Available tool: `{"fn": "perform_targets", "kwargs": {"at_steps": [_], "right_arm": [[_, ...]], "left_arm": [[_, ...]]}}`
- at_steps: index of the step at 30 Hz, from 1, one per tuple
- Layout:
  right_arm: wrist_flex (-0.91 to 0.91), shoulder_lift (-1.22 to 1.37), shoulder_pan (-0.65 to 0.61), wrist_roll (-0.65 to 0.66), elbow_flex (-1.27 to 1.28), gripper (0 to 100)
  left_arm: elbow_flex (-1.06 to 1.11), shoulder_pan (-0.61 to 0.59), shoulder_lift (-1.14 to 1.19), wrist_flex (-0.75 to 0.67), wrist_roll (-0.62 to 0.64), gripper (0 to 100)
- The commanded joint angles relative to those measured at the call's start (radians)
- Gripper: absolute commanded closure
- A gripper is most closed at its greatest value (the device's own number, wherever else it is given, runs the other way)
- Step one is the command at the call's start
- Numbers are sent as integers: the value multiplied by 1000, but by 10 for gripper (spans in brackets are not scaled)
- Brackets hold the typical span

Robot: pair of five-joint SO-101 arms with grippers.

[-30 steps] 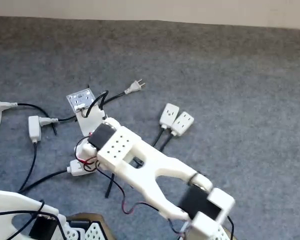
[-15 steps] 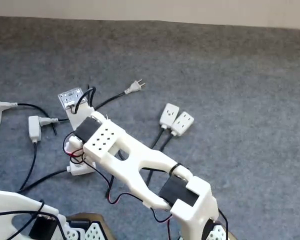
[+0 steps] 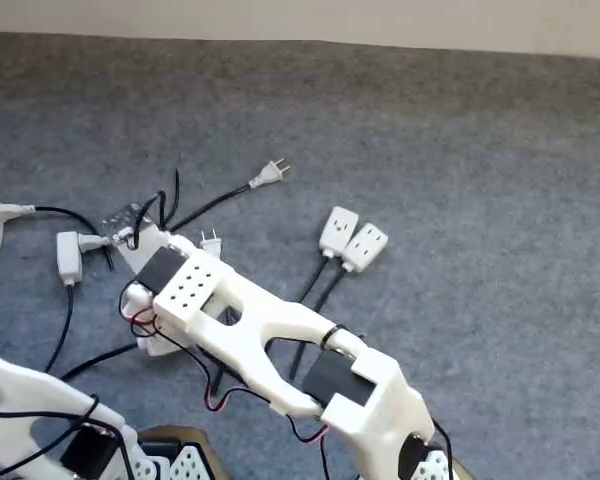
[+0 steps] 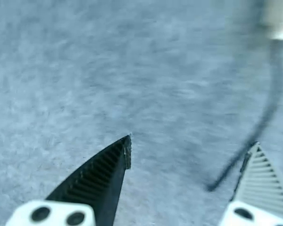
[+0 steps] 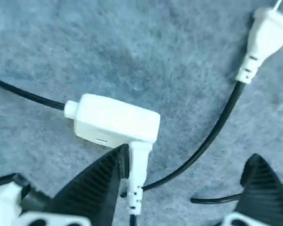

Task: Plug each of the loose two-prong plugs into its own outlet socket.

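Grey carpet covers the desk, and what matters to me sits under the right arm. Its jaws are spread wide with nothing between them. Against the tip of one jaw lies a socket. A seated plug looks pushed home into its end, so I judge that pair done.

The loose plug is the one I want. It lies out beyond the tip of the other jaw, off to that jaw's side rather than on the line between the two. Its long axis runs on a slant, with the prongs pointing away from the jaws. Its cord trails back in a curve through the gap between them. Closing where they stand would, I reckon, catch only cord, so the wrist needs to swing toward that side and reach further out.

The left jaws, also wide apart and empty, hang over bare carpet with a black lead passing one tip. The right arm is plainly the nearer. A second plug and two free sockets lie well apart from the right jaws.
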Motion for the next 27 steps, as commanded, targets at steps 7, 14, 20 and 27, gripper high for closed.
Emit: {"fn": "perform_targets", "kwargs": {"at_steps": [7,14,20,27], "right_arm": [[297,-291,278,238,-406,633],[328,-312,552,298,-312,633],[159,-354,654,302,-8,633],[-162,-684,707,394,619,633]], "left_arm": [[-116,300,-97,135,66,634],[375,590,-484,133,-26,635],[924,796,-903,103,-173,659],[1534,892,-1260,-63,-307,674]]}}
